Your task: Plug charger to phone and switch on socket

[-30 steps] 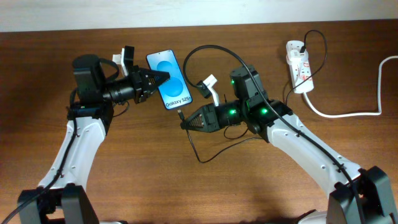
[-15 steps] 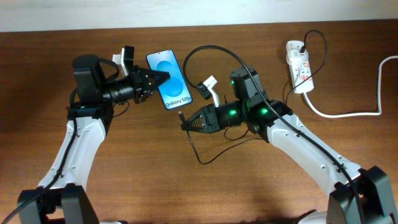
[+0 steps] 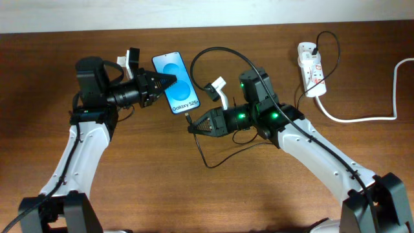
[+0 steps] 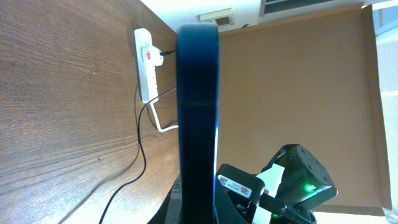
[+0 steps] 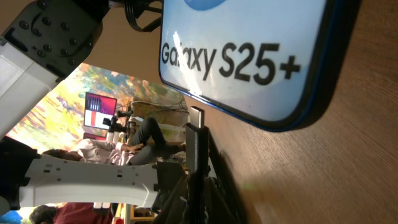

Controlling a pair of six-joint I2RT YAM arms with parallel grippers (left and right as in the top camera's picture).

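Two hands of mine meet at the phone (image 3: 178, 82) in the overhead view. My left hand (image 3: 167, 81) is clamped on the phone's long edge, so the blue screen lies just past its fingertips. My right hand (image 3: 193, 128) is closed on the charger (image 3: 206, 155) close behind its tip. That tip points at the phone's short end, just ahead of my right fingertips. Whether it touches the phone I cannot tell from above. Behind my right hand the black cable loops over the counter (image 3: 129, 188). The socket (image 3: 312, 68) lies well behind my right hand, beyond the wrist, with the charger's black plug in its end. A white cord (image 3: 362, 118) trails from it.

From my left wrist, the phone (image 4: 198, 112) stands edge-on straight ahead of my left hand, a dark blue bar. The socket (image 4: 145, 65) lies far beyond it on the counter (image 4: 62, 93), and the cable (image 4: 140, 143) runs back from it toward me.

From my right wrist, the charger's tip (image 5: 196, 124) sticks out from between my closed fingers (image 5: 171, 186). It sits just short of the phone's (image 5: 249, 56) bottom edge, with a narrow gap showing between them. The "Galaxy S25+" lettering is right above the tip.
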